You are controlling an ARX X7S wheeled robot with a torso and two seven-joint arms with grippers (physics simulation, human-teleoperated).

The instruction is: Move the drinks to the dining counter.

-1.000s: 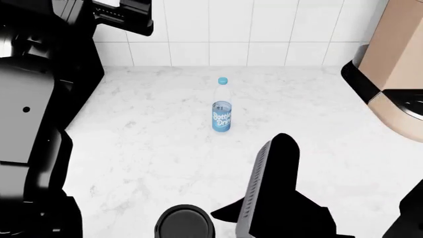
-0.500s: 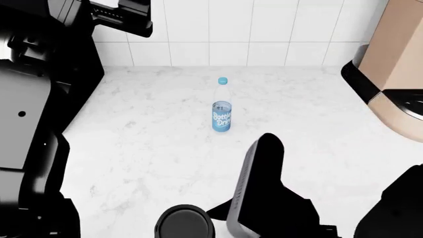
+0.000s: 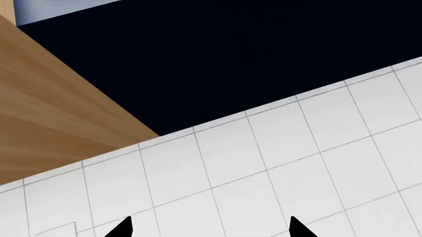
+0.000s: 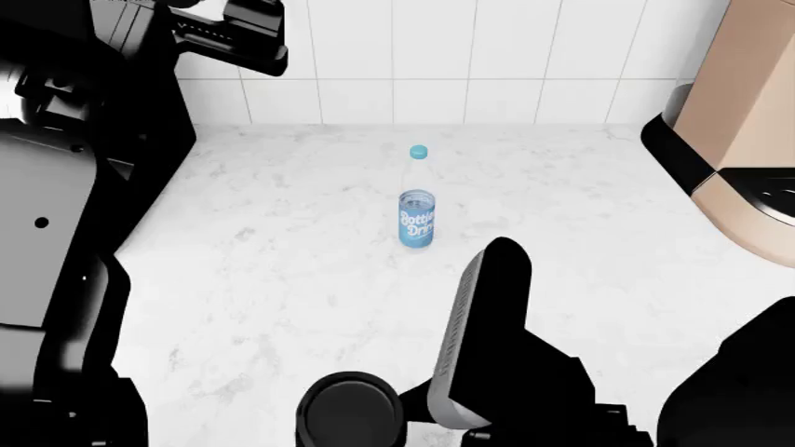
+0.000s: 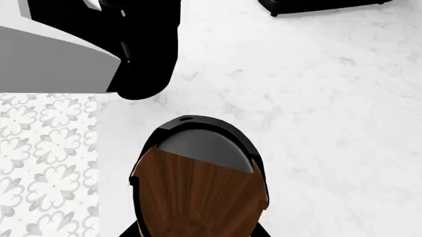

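The clear water bottle (image 4: pixel 418 209) with a light-blue cap and blue label stands upright in the middle of the grey-veined marble worktop (image 4: pixel 286 279), with no gripper near it. The brown coffee cup (image 5: pixel 197 192) with its black lid (image 4: pixel 348 410) is just being lifted at the worktop's near edge. My right gripper (image 5: pixel 197 233) is shut on the cup, a black fingertip hugging each side. My left gripper (image 3: pixel 209 229) is raised at the left, facing the white tiled wall, open and holding nothing. The dining counter is out of view.
A copper-coloured coffee machine (image 4: pixel 746 140) with a black base stands at the right of the worktop. White wall tiles (image 4: pixel 472 65) back it. Patterned floor (image 5: pixel 46 163) shows past the worktop's near edge. My left arm (image 4: pixel 62 233) fills the left side.
My right arm has shifted left and further over the worktop. The cup's lid now shows a little larger and higher. The bottle has not moved.
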